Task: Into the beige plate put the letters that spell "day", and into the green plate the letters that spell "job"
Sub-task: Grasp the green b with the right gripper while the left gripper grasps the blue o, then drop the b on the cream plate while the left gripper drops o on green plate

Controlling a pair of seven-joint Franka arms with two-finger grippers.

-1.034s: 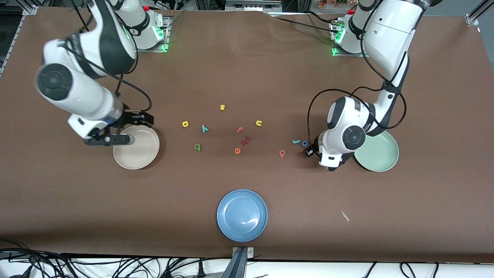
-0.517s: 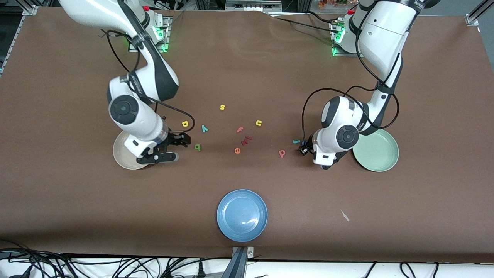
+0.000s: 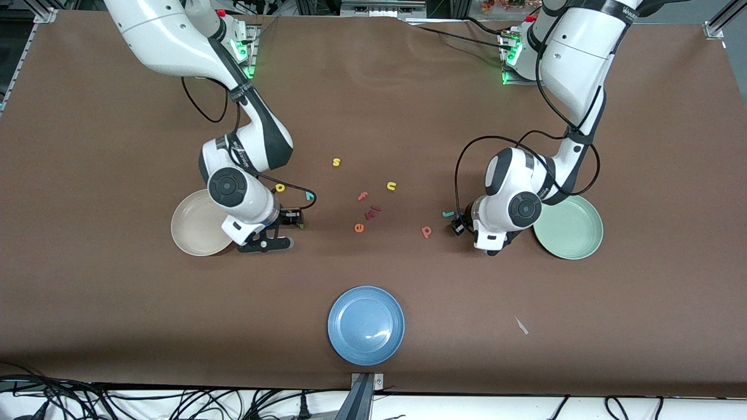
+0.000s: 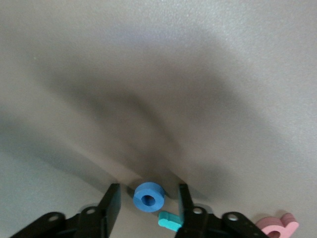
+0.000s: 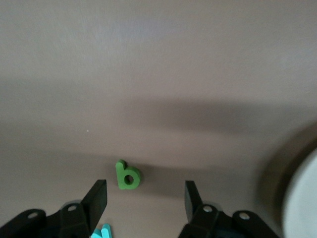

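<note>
My left gripper is low on the table and open. The blue o lies between its fingers with a gap on each side. The teal j and salmon b lie beside it. In the front view this gripper hides the o, next to the j, the b and the green plate. My right gripper is open just short of the dark green a. The teal y is by one finger. The yellow d and beige plate are close by.
A blue plate sits near the table's front edge. Loose letters lie mid-table: yellow s, yellow u, salmon f, orange e and another reddish letter. A white scrap lies toward the left arm's end.
My right arm swung from over the beige plate across to the green a and came down low. My left gripper edged over the blue o, which the front view no longer shows.
</note>
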